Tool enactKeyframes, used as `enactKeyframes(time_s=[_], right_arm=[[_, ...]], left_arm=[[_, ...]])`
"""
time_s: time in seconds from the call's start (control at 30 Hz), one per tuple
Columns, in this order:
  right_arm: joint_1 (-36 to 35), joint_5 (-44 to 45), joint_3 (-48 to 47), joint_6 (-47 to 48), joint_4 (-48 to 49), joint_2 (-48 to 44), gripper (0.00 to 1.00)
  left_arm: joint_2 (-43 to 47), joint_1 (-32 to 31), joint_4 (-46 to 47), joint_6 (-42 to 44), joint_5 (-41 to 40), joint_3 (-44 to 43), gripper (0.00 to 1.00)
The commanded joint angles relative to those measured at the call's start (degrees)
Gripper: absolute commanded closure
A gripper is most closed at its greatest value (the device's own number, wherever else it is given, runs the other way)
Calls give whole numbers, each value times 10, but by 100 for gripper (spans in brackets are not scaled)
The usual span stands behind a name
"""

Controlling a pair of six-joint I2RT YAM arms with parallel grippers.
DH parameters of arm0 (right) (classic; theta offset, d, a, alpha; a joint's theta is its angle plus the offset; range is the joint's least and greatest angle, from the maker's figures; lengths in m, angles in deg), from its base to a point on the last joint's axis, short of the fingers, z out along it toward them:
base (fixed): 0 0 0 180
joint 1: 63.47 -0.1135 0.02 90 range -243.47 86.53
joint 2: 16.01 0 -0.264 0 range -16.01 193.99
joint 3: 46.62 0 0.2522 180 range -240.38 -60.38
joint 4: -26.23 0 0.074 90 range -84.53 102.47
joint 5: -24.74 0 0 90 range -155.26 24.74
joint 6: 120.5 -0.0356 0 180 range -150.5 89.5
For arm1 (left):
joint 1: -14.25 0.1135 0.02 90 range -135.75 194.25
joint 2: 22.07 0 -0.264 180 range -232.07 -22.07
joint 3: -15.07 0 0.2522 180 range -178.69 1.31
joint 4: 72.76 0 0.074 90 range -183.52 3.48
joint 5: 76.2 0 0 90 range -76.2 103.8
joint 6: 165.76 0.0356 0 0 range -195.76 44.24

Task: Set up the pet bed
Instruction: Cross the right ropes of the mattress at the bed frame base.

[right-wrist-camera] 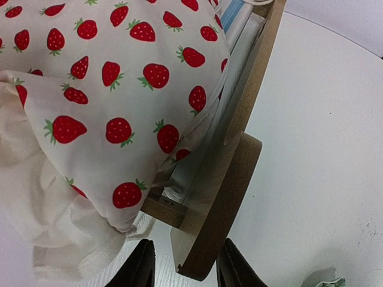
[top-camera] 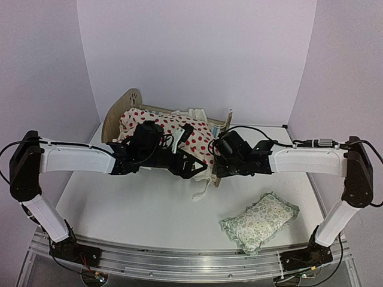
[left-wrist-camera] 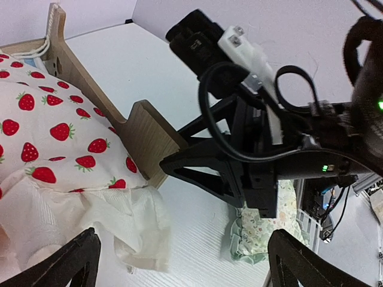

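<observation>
The pet bed (top-camera: pixel 122 109) stands at the back centre, a light-wood frame with an arched headboard. A cream cushion (top-camera: pixel 164 127) with red strawberries lies in it and spills over the near side. My left gripper (top-camera: pixel 192 168) hovers open over the cushion's hanging white corner (left-wrist-camera: pixel 128 230), nothing between its fingers (left-wrist-camera: pixel 81 257). My right gripper (right-wrist-camera: pixel 182 266) stands astride the rounded footboard (right-wrist-camera: pixel 233 191), one finger on each side. A gap shows at the left finger. A green floral pillow (top-camera: pixel 260 220) lies on the table at the front right.
Both wrists crowd together at the bed's near right corner (top-camera: pixel 212 161). In the left wrist view the right gripper (left-wrist-camera: pixel 203 170) sits just beyond the footboard (left-wrist-camera: pixel 146 134), with the floral pillow (left-wrist-camera: pixel 257 230) beneath. White walls close in the back and sides.
</observation>
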Motion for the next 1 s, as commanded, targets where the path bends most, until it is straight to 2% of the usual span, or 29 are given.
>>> enactKeyframes(time_s=[0.0,0.13,0.3,0.53,0.63,0.8,0.97], right_arm=[[3,4,-20,-9,6,15,68],[3,10,-28,-5,7,31,79],[2,11,-47,0,6,46,100],[-8,19,-72,13,1,38,100],[-14,26,-88,20,-4,34,100],[-20,30,-101,24,-8,32,100],[-23,38,-116,32,-10,35,100]], left_arm=[[65,-3,-8,-8,-16,20,1],[92,-3,-12,-11,-23,52,0],[118,-3,-10,-11,-57,101,1],[145,-2,78,-46,-154,223,0],[133,-2,125,-46,-154,258,1],[53,-3,237,-36,-122,288,1],[-48,-5,390,-35,-112,304,7]])
